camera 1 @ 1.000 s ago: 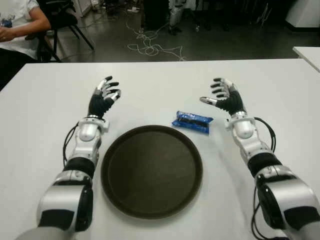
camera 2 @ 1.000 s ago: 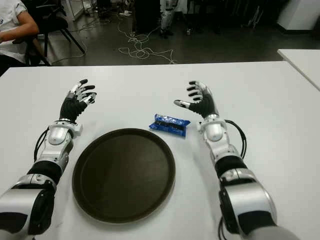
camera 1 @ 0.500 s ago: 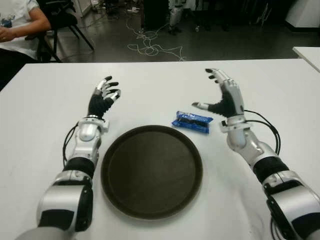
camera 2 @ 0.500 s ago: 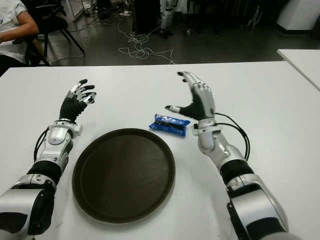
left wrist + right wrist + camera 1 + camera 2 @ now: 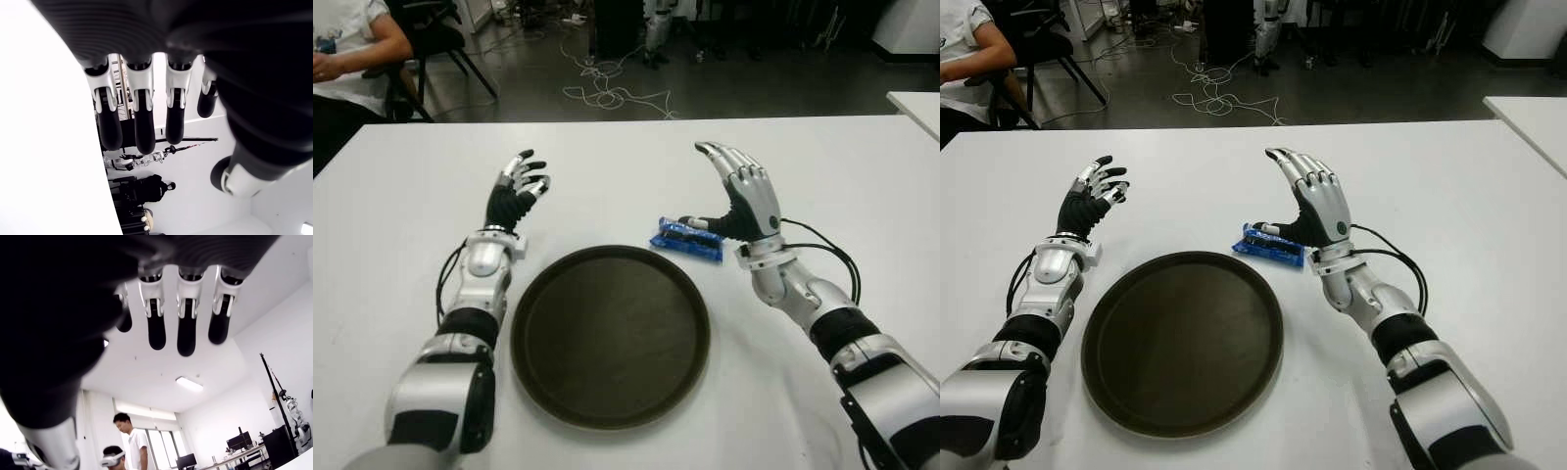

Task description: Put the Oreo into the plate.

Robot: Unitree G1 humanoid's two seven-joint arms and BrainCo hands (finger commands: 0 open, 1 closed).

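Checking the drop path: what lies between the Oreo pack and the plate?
Nothing: in the left eye view only a narrow strip of bare white table separates the Oreo pack from the plate rim.

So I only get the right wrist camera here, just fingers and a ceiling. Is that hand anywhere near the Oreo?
Observer: Yes. The right hand is beside the blue Oreo pack, with its thumb at the pack's top edge and its fingers spread open above it. It holds nothing.
Operator: And where is the plate it should go in?
Observer: The round dark plate lies on the white table, just nearer the robot than the pack, with nothing in it.
Operator: Is the other hand doing anything?
Observer: The left hand shows open, beyond the plate's left side, away from the pack.
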